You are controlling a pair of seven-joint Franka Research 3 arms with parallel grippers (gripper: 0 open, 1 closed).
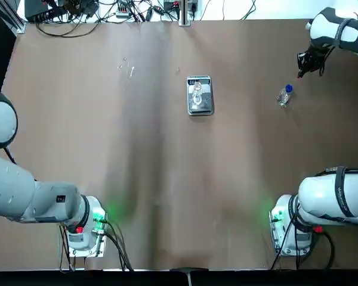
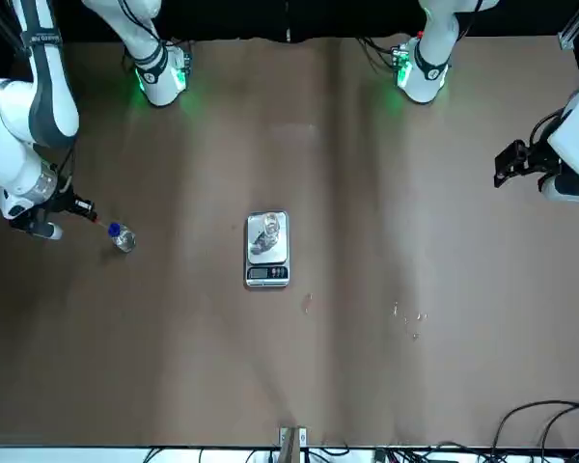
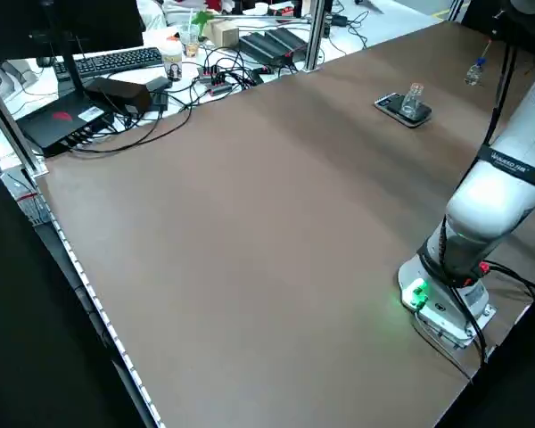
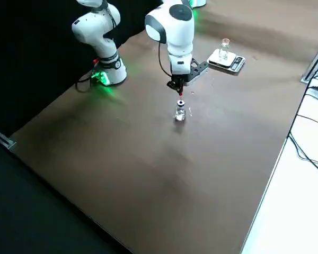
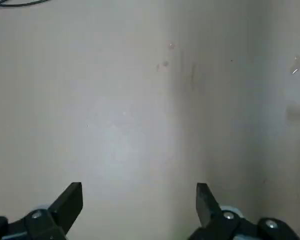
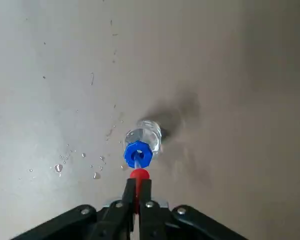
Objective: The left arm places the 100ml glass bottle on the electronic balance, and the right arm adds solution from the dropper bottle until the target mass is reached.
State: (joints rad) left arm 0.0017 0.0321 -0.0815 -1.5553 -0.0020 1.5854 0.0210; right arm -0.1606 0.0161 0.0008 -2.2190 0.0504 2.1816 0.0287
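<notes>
One glass bottle [image 1: 197, 90], one balance [image 1: 200, 96], one dropper bottle [image 1: 284, 95], two arms.

A robotics lab: cable-strewn bench [image 3: 205, 80] beside the brown table [image 3: 250, 223].

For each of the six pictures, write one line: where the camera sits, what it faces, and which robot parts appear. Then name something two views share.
Top: overhead, bases at bottom; glass bottle on balance.
Front: across the table; left gripper idle at the picture's right.
Left side: raised, diagonal; one arm base.
Right side: raised, diagonal; right gripper above dropper bottle.
Left wrist: open fingers over bare table.
Right wrist: fingers pinching the dropper's red tip.
Shared: top and front both show the balance.
</notes>
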